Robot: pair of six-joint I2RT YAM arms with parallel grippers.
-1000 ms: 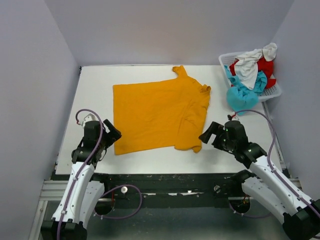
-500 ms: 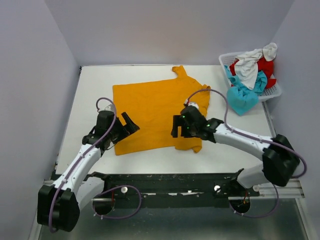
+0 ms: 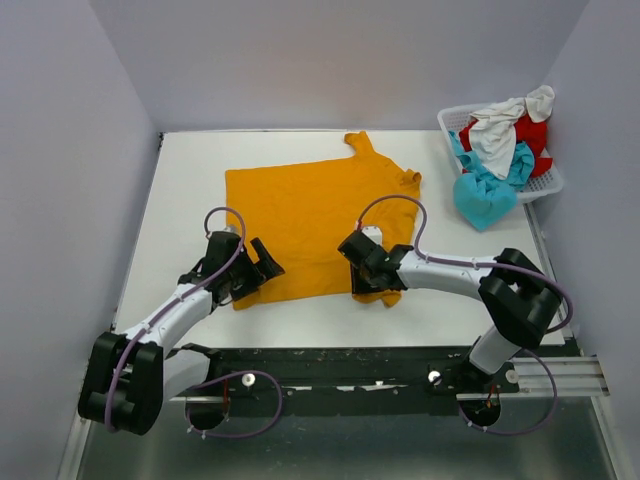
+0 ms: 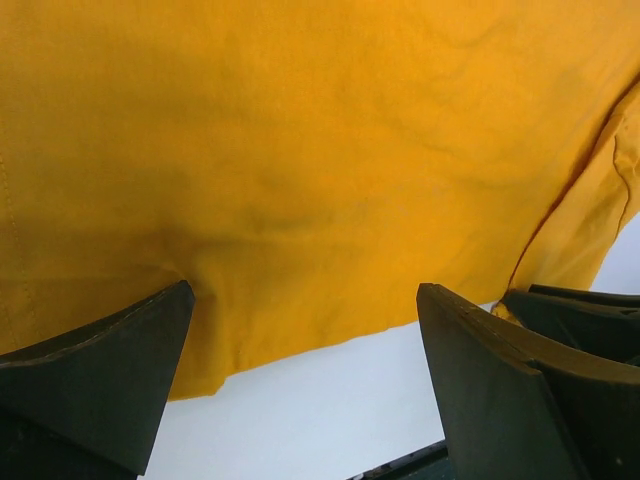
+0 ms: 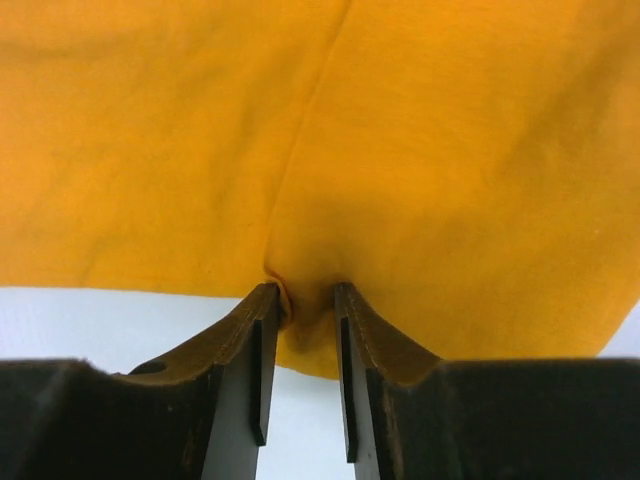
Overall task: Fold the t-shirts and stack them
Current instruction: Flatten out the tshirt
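Note:
A mustard-orange t-shirt (image 3: 310, 220) lies spread flat on the white table (image 3: 180, 190). My left gripper (image 3: 266, 268) hovers open over its near-left hem, fingers wide apart on either side of the hem edge (image 4: 305, 290), with the cloth (image 4: 300, 130) beyond. My right gripper (image 3: 358, 268) sits at the near-right hem by the folded sleeve. Its fingers have drawn narrow with a pucker of orange cloth (image 5: 320, 130) pinched between the tips (image 5: 306, 290). Turquoise (image 3: 483, 195), red (image 3: 533, 132) and white (image 3: 495, 135) t-shirts are heaped in the basket.
The white lattice basket (image 3: 447, 118) stands at the table's far right corner, with the turquoise shirt spilling over its near side. Grey walls close in the table on the left, back and right. The table's front edge runs just below both grippers.
Both arms moved inward and down to the shirt's near hem. The right gripper's fingers came together on the cloth; the left gripper stayed open.

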